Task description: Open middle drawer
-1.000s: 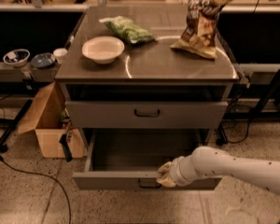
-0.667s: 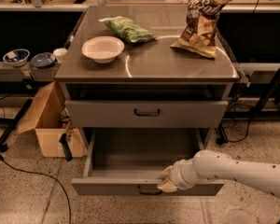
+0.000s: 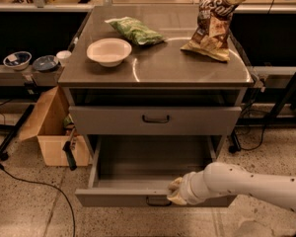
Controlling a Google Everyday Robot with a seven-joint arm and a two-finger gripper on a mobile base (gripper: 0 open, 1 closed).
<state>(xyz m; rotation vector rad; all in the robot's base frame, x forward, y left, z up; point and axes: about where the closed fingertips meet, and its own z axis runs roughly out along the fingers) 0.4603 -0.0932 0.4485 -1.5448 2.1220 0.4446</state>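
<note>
The middle drawer (image 3: pixel 118 197) is a wide grey metal drawer with a low front and a small dark loop handle (image 3: pixel 158 201). It stands pulled well out of the cabinet, and its inside looks empty. My gripper (image 3: pixel 176 192) is at the top rim of the drawer's front, just right of the handle. My white arm (image 3: pixel 246 184) reaches in from the lower right. The taller-fronted upper drawer (image 3: pixel 155 120) sits pushed in above. The lowest drawer is hidden under the open one.
On the cabinet top (image 3: pixel 187 63) are a white bowl (image 3: pixel 109 51), a green bag (image 3: pixel 135 31) and a chip bag (image 3: pixel 214 21). An open cardboard box (image 3: pixel 52 132) stands on the floor to the left. Cables and dark table legs lie on both sides.
The middle drawer has slid further out toward the camera, and my gripper has moved back with its front edge.
</note>
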